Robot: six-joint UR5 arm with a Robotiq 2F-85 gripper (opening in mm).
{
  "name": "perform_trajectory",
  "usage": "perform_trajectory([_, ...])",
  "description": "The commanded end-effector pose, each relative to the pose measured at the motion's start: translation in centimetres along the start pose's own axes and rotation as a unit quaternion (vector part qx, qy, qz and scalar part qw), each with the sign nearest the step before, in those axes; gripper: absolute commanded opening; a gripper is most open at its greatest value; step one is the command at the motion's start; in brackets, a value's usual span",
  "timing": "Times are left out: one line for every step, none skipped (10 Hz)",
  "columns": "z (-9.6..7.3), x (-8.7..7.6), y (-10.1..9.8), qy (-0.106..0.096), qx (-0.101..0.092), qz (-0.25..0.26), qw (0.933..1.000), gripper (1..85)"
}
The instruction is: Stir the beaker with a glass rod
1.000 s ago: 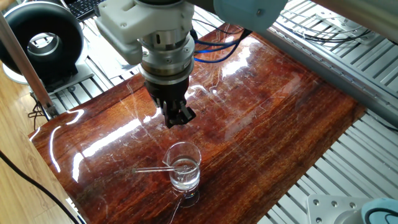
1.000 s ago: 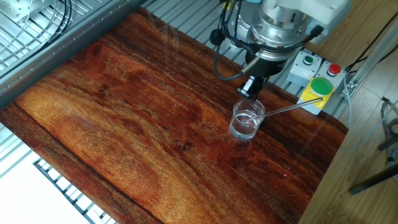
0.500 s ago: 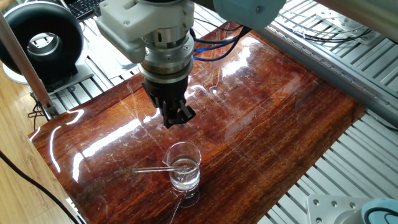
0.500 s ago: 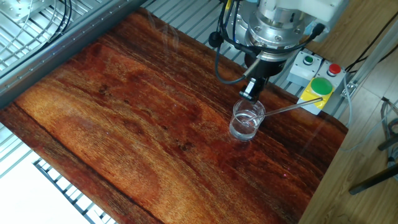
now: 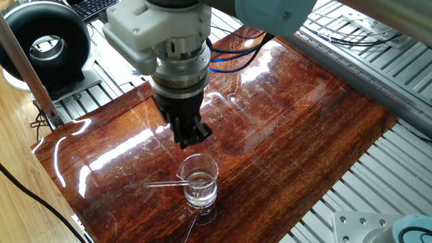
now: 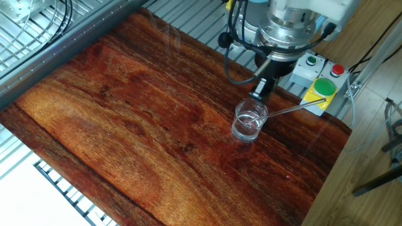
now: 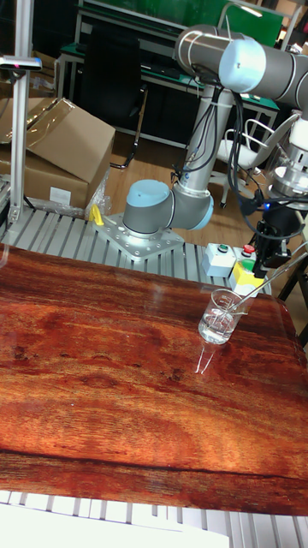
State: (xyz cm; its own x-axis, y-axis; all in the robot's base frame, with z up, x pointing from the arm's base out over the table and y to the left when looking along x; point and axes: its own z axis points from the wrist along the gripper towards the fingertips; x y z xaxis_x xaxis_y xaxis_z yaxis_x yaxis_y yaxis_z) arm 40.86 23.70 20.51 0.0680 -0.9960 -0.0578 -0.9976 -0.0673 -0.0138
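Since a second ago the gripper (image 5: 188,138) has drifted a little toward the free end of the glass rod (image 5: 164,183), while rod and beaker (image 5: 200,180) have not budged; the rod leans in the beaker, one tip in the clear liquid, the rest angled out over the rim toward the tabletop's (image 5: 297,108) edge by the button box; it reads as a thin, straight, transparent stick, easy to lose against the glare; I judge it light, stiff, slick and brittle, so I would take it on the bare length outside the rim, gently and square; the beaker is small, clear, flared at the rim, standing upright near a corner of the glossy wooden tabletop, close to the button box (image 6: 321,88); the gripper hangs empty just above and beside the beaker, touching nothing; whether its fingers are parted or closed I cannot tell.
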Motion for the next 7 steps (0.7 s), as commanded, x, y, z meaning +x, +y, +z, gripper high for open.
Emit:
perform_trajectory([0.5,-2.1,0.4,-0.025,0.004,-0.021,0.9995,21.7])
perform_trajectory([0.4,-2.5,0.6,-0.027,0.003,-0.026,0.9993,21.3])
perform_trajectory([0.5,-2.9,0.8,-0.028,0.004,-0.030,0.9992,21.3])
perform_trajectory([0.8,-3.3,0.8,-0.031,0.006,-0.040,0.9987,21.3])
perform_trajectory([1.0,-3.7,0.9,-0.036,0.008,-0.047,0.9982,21.3])
perform_trajectory([1.2,-3.9,1.0,-0.039,0.009,-0.051,0.9979,21.3])
perform_trajectory([1.3,-4.2,1.1,-0.043,0.010,-0.055,0.9975,22.0])
